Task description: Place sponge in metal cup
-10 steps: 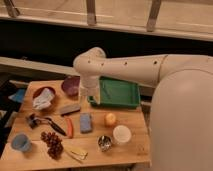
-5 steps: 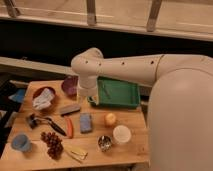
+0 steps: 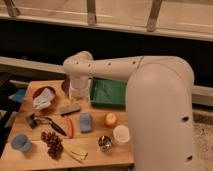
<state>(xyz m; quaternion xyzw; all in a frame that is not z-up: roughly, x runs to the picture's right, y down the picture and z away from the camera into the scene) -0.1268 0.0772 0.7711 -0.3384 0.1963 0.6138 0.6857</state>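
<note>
A wooden counter (image 3: 30, 160) is seen from above, crowded with small items. A large white robot arm (image 3: 115, 67) reaches in from the right, bends above the counter's back edge and points straight down. Its claw (image 3: 79, 96) hangs at the counter's 12 o'clock, just above a grey block (image 3: 70, 108). From this angle it cannot be told how far the claw is open or whether it holds anything.

The light-blue sponge (image 3: 86, 122) lies flat near the middle of the counter, at 5 o'clock from the claw and apart from it. The metal cup (image 3: 104, 143) stands upright near the front edge, at 5 o'clock from the sponge, with bare wood between them. A white cup (image 3: 121, 134) stands just beside the metal cup, at its 2 o'clock. An orange (image 3: 110, 119) sits at the sponge's 3 o'clock, near it but not touching.

A green tray (image 3: 107, 92) lies along the back edge, at 3 o'clock from the claw. A red bowl (image 3: 42, 97) holding something white sits at the claw's 9 o'clock. A blue cup (image 3: 20, 142) stands at the counter's 8 o'clock, near the front left corner, with dark grapes (image 3: 52, 144) at its 3 o'clock.
</note>
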